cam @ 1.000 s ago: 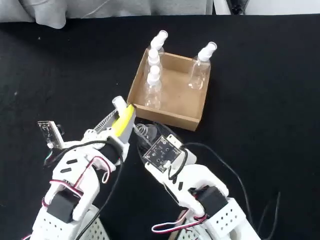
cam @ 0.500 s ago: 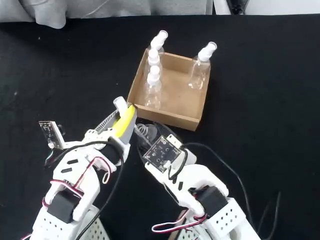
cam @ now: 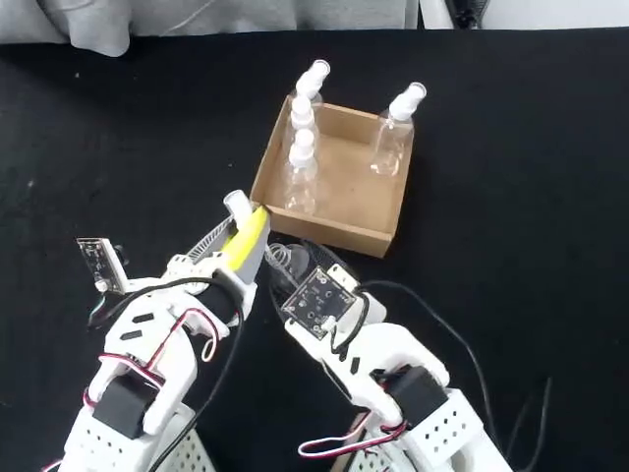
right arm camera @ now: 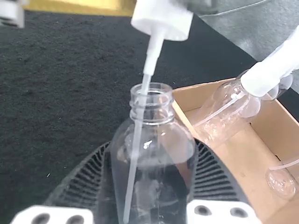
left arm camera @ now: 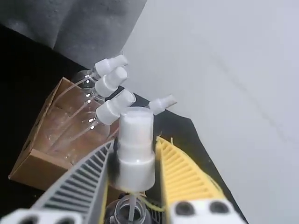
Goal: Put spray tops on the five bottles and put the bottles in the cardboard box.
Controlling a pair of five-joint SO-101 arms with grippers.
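On the black table (cam: 511,197), the cardboard box (cam: 334,232) holds four capped bottles (cam: 300,175). My left gripper (left arm camera: 133,156) clamps a spray top (left arm camera: 135,135), its tube dipping into the open bottle (right arm camera: 154,135) clenched in my right gripper (right arm camera: 152,165) just beside the box.

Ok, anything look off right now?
Nothing stands out. Four capped bottles sit in the box. The left gripper holds the spray top over the fifth bottle in the right gripper, tube in the neck, cap not yet seated.
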